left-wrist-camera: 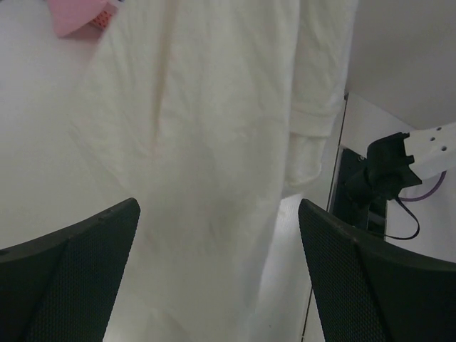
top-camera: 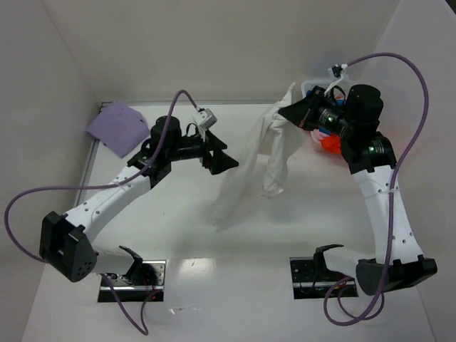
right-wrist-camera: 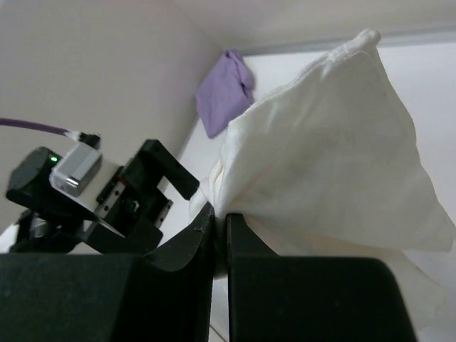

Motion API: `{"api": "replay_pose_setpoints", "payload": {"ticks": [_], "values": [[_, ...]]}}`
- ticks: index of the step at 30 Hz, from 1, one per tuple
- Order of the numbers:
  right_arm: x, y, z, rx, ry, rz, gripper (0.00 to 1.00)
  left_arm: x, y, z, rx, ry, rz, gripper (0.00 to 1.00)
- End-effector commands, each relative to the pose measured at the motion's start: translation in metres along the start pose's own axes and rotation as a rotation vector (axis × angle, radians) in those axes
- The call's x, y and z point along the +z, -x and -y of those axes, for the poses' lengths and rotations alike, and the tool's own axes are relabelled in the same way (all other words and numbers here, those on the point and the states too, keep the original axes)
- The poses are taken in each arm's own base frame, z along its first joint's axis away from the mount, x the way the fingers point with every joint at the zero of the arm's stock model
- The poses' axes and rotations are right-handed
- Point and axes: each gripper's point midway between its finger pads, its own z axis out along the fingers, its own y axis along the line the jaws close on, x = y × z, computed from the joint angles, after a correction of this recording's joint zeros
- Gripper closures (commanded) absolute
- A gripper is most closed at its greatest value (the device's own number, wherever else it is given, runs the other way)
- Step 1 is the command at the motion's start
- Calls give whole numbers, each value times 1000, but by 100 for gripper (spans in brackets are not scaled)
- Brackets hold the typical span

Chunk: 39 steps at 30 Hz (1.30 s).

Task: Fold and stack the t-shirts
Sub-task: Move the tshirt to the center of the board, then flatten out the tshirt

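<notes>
While the right hand (top-camera: pixel 288 112) holds the off-white t-shirt (top-camera: pixel 274 153) pinched by its top edge at one o'clock, the cloth hangs down to the middle of the worktop (top-camera: pixel 235 299). The left hand (top-camera: pixel 224 161), jaws spread wide, faces it from nine o'clock. The lavender t-shirt (top-camera: pixel 117 127) lies folded at ten o'clock.
</notes>
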Motion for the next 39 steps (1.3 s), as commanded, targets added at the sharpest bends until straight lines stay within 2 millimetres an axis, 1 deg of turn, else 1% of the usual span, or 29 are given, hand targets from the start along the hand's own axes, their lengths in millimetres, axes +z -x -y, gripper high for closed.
{"api": "replay_pose_setpoints", "payload": {"ticks": [1,2,3,5,6,7,9,10,11,12,13,15,16,18,19,20,21,22,23,24,25,26,28,29,30,31,34,36,39], "values": [[-12,-10,8,-41,-44,19,92,10,24,-4,96,31,51,0],[-10,-21,23,-30,-93,-7,92,14,20,-1,92,21,41,0],[-8,-34,40,-24,-140,-26,92,15,16,-6,84,43,34,0],[-8,-47,47,-10,-146,-53,92,13,4,-10,83,56,22,0],[-6,-53,49,-4,-136,-69,92,15,-1,-7,79,49,13,0],[-5,-57,45,-3,-105,-85,92,15,-1,-5,79,39,11,0],[-3,-57,44,-9,-90,-79,92,23,-15,-7,81,15,-29,0],[-3,-59,40,-8,-66,-92,92,28,-26,-2,66,-8,-59,0],[-3,-57,37,-15,-49,-87,92,37,-37,-5,57,-15,-92,0],[-3,-58,35,-14,-37,-94,92,44,-47,-3,49,-22,-115,0],[-3,-57,32,-19,-24,-92,92,52,-57,-11,31,-18,-141,0],[-6,-52,27,-41,-14,-75,90,68,-65,-9,33,-17,-161,0],[-8,-51,29,-44,-36,-75,90,78,-82,-15,12,0,-203,0],[-8,-49,41,-63,-95,-63,90,86,-95,-25,-3,66,-251,0],[-9,-51,47,-65,-124,-68,90,92,-114,-28,-18,84,-298,0],[-9,-49,50,-76,-144,-58,89,93,-119,-30,-20,109,-318,0],[-9,-58,67,-70,-202,-71,89,90,-123,-41,-28,178,-324,0],[-8,-60,74,-66,-228,-71,89,89,-131,-42,-35,201,-337,0],[-9,-65,81,-69,-254,-82,89,87,-128,-44,-49,231,-317,0],[-9,-70,91,-72,-287,-87,89,82,-129,-54,-50,299,-305,0],[-9,-72,95,-69,-299,-90,89,73,-134,-57,-60,341,-309,0],[-12,-72,93,-80,-298,-91,88,69,-135,-62,-82,382,-302,0],[-14,-78,100,-77,-323,-93,87,62,-137,-71,-94,457,-301,0],[-14,-78,100,-86,-323,-94,87,56,-151,-73,-103,473,-336,0],[-14,-81,103,-82,-327,-103,87,55,-151,-74,-123,489,-329,0],[-17,-79,102,-87,-331,-91,85,52,-163,-77,-139,505,-356,0],[-16,-86,107,-90,-339,-109,85,50,-184,-84,-191,552,-397,0],[-17,-89,111,-87,-351,-112,84,51,-186,-82,-210,546,-391,0],[-21,-91,115,-90,-374,-104,84,49,-198,-83,-238,555,-405,2]]}}
